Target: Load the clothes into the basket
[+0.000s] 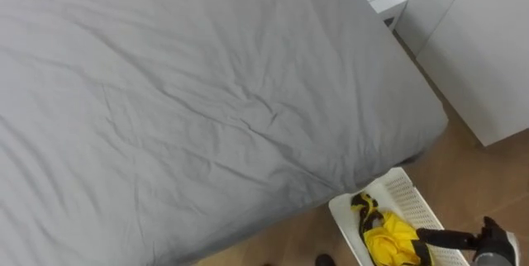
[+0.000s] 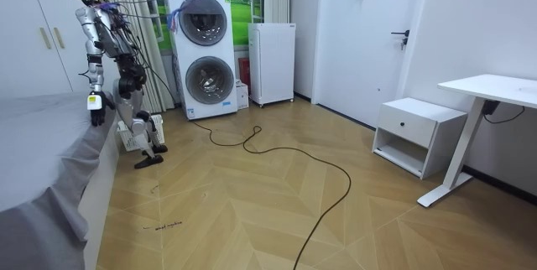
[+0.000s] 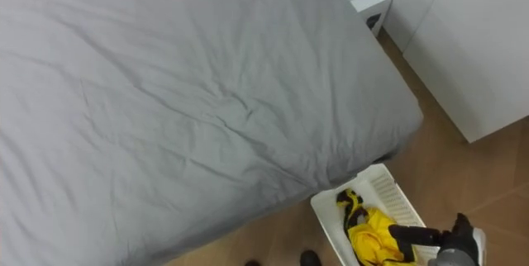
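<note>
Lying lengthwise in the basket [image 1: 411, 193], clothes [image 1: 388, 239] sit by the right hand [image 1: 493, 246], fingers [image 1: 446, 238] released.

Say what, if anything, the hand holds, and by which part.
Nothing visibly: the right hand stretches straight-fingered above the yellow garment lying in the basket.

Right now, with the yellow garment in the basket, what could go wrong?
1. The right hand sits right at the yellow garment. Pulling the hand away could drag the cloth back out.
2. A black-and-yellow part of the garment lies close to the rim of the basket on the side toward the bed. A bump might tip it over the edge.
</note>
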`<state>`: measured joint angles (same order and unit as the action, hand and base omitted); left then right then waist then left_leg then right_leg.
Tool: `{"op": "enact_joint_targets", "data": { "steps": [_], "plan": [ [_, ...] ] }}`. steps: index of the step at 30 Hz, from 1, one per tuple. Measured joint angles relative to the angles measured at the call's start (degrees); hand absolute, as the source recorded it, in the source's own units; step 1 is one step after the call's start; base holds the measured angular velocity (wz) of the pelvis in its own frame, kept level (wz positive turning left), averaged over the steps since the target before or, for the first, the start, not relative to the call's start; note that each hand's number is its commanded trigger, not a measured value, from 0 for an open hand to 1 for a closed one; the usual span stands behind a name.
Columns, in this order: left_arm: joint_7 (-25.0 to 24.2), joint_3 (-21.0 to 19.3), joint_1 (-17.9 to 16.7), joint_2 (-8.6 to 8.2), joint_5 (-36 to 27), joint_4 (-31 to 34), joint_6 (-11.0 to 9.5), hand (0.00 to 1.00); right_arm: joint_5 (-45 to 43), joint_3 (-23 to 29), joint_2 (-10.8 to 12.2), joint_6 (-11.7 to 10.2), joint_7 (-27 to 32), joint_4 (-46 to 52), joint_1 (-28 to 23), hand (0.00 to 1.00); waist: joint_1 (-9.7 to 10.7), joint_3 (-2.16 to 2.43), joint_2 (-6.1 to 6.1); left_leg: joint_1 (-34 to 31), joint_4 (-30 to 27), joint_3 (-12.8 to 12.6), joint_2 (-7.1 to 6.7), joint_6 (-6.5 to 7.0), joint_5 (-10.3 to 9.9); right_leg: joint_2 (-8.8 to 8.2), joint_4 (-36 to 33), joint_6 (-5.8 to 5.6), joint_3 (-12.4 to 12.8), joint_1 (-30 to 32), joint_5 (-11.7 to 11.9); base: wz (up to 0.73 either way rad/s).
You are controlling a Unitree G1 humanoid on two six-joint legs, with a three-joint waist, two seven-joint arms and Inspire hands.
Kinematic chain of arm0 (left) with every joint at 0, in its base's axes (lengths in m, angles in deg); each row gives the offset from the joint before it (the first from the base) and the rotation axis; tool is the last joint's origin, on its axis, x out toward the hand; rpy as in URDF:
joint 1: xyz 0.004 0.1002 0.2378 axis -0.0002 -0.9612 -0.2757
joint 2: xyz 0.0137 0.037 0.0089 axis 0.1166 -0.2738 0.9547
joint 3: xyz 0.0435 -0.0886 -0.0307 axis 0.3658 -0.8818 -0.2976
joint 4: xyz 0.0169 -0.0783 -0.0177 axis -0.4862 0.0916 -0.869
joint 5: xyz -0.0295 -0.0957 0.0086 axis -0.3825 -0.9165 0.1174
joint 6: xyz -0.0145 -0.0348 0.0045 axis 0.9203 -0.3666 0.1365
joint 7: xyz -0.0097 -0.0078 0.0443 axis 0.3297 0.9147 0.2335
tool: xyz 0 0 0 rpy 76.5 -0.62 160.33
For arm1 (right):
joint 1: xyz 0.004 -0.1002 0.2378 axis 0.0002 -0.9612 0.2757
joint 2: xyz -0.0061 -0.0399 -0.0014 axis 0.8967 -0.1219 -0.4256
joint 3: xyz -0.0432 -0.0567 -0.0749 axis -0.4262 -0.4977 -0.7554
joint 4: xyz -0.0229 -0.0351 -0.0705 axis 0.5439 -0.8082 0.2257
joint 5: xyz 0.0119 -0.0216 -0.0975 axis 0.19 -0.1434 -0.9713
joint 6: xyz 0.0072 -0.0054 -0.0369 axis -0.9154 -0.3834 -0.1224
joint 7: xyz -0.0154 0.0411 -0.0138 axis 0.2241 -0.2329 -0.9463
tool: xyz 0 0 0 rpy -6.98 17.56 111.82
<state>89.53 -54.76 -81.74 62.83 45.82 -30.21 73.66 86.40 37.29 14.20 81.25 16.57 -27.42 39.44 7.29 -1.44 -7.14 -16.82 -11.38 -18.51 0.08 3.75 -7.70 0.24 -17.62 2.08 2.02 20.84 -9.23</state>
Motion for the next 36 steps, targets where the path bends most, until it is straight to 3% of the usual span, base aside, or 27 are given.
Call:
{"op": "enact_joint_targets", "data": {
  "steps": [10, 14, 17, 21, 23, 27, 30, 32, 36],
  "plan": [
    [-1.65, -0.11, -0.17, 0.72, 0.10, 0.00, -0.01, 0.00, 1.15, -0.50, 0.04, 0.20, 0.13, -0.16, -2.21, 0.00, -0.14, 0.07, 0.73, 1.67, -0.16, 0.87, 0.07, 0.00, 0.00, -0.15, 1.98, -0.01, -1.13, -3.21, 0.01, 0.06],
    [-1.63, -0.60, -0.61, 1.29, 0.69, 0.35, -0.02, 0.00, 4.67, -0.99, 0.22, 0.55, 0.00, 0.10, -5.22, 0.00, -1.29, 0.19, 2.30, 4.27, 0.18, 1.09, 0.09, -0.02, -0.01, -0.16, 3.36, 0.16, -2.04, -6.11, -0.20, 0.10],
    [-1.46, -0.89, -1.78, 1.76, 0.80, 1.17, -0.30, 0.00, 7.02, -2.20, 0.99, 1.18, 0.00, 0.50, -7.53, 0.00, -1.47, 0.82, 3.52, 5.72, 0.46, 1.44, 0.10, -0.03, -0.02, -0.23, 5.05, 0.28, -3.83, -9.08, -0.12, 0.29],
    [-1.17, -1.97, -3.39, 1.72, 2.58, 2.62, -0.93, 0.00, 11.88, -2.32, 3.44, 0.99, -0.10, 0.66, -8.46, 0.00, -1.57, 1.17, 4.83, 8.89, 0.91, 3.36, -0.30, -0.05, -0.03, -0.41, 7.14, 0.30, -5.50, -13.70, 0.02, 0.31],
    [-1.05, -2.38, -3.68, 1.48, 3.60, 2.66, -1.71, 0.00, 13.08, -2.36, 4.77, 0.97, -1.21, 1.17, -8.81, 0.00, -1.94, 1.35, 5.23, 9.88, 1.10, 4.33, -0.54, -0.11, -0.07, -0.56, 7.32, 0.20, -6.21, -15.04, -0.37, 0.26],
    [0.44, -4.62, -4.98, -1.05, 5.83, 4.40, -3.36, 0.00, 13.33, -2.91, 7.30, 0.33, -3.07, 3.41, -10.21, 0.00, -2.79, 1.31, 5.47, 11.85, 1.93, 6.57, -1.35, -0.09, -0.10, -1.08, 8.23, -0.31, -8.52, -18.01, -0.78, 0.31],
    [1.39, -6.10, -6.21, -1.67, 5.90, 5.58, -4.31, 0.00, 13.44, -5.02, 8.73, 0.33, -4.54, 4.43, -11.05, 0.00, -3.21, 1.39, 6.25, 12.76, 2.27, 8.20, -1.82, -0.03, -0.14, -1.17, 9.01, -0.43, -10.15, -19.83, -0.91, 0.28],
    [2.05, -7.33, -6.72, -1.97, 6.63, 6.21, -4.45, 0.00, 13.09, -6.06, 9.07, 0.61, -5.29, 4.79, -11.28, 0.00, -3.42, 1.53, 6.65, 12.88, 2.26, 8.97, -2.00, 0.01, -0.16, -1.21, 9.06, -0.44, -10.73, -20.36, -0.91, 0.27],
    [2.86, -9.71, -7.43, -2.63, 8.12, 7.15, -4.57, 0.00, 11.32, -7.96, 9.01, 0.68, -6.78, 4.97, -12.44, 0.00, -4.69, 1.35, 7.34, 14.60, 2.83, 10.50, -2.46, 0.01, -0.17, -1.35, 9.33, -0.51, -12.08, -22.74, -0.99, 0.20]
  ]
}}
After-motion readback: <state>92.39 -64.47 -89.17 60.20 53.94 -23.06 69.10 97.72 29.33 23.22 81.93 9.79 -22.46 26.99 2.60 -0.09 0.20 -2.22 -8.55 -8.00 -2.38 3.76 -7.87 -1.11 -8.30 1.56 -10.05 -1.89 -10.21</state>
